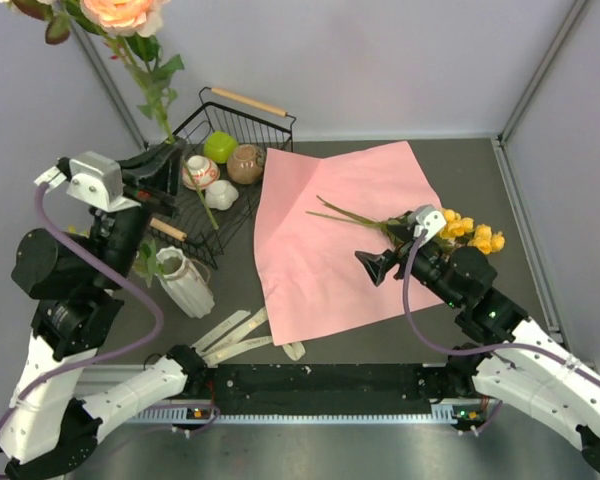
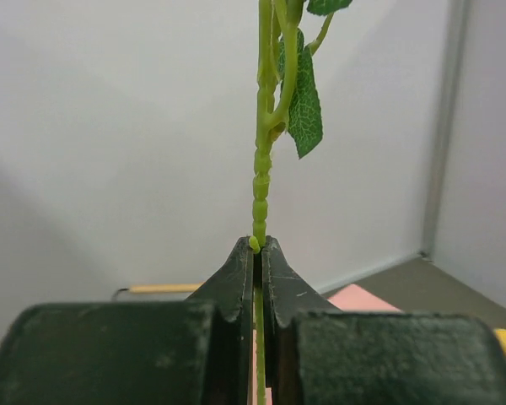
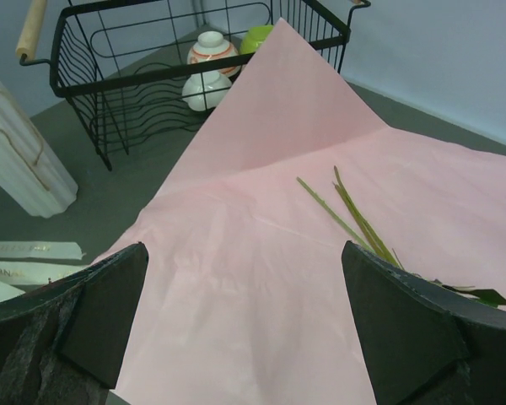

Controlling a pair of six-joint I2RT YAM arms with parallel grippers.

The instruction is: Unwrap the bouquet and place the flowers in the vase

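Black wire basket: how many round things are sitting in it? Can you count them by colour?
Green round thing: 1
Brown round pot: 1
White-and-red patterned round pot: 1
Plain white round thing: 1
Total in the black wire basket: 4

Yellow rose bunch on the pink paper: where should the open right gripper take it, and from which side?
Take the thin green stems where they converge, just short of the small yellow roses. They lie flat on the pink wrapping paper, so come down from above with the right gripper across them.
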